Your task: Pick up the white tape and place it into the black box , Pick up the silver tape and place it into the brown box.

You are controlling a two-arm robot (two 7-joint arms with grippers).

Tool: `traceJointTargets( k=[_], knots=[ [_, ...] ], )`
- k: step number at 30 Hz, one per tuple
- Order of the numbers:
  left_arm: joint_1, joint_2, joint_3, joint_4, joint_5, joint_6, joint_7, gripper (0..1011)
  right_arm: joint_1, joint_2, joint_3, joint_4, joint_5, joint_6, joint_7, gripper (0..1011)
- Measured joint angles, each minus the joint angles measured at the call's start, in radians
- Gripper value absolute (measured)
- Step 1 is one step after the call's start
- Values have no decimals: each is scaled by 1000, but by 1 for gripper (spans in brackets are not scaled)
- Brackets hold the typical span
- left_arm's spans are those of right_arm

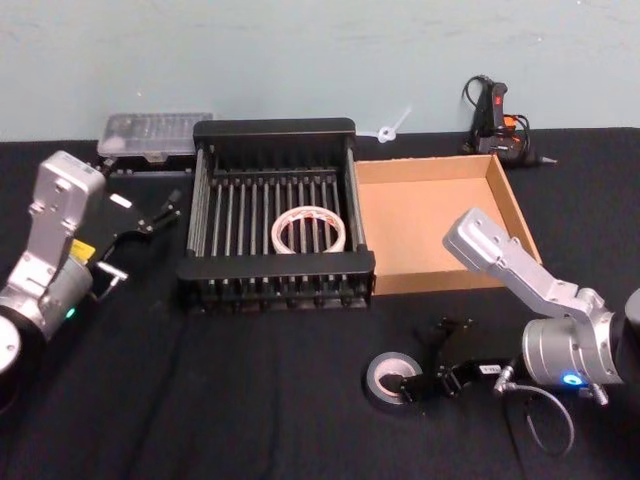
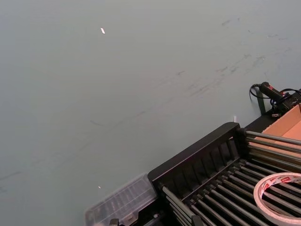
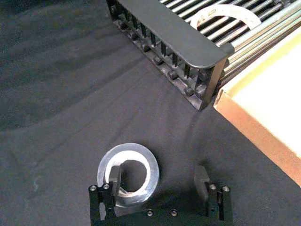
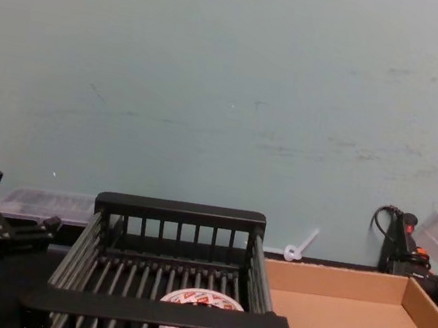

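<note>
The white tape lies flat on the slats inside the black box, toward its front right; it also appears as white tape in the chest view. The silver tape lies on the black cloth in front of the brown box. My right gripper is open at the roll. In the right wrist view one of its fingers sits in the hole of the silver tape and the other stands outside it. My left gripper hangs open, left of the black box.
A clear plastic container stands behind the black box's left corner. A black tool with a cable lies at the back right, and a white zip tie beside it. The brown box holds nothing.
</note>
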Motion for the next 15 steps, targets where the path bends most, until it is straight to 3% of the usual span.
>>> traceJointTargets(
  k=[15],
  knots=[
    [0,0,0,0,0,0,0,1001,8,-6,-9,13,-2,1,5,1002]
  ],
)
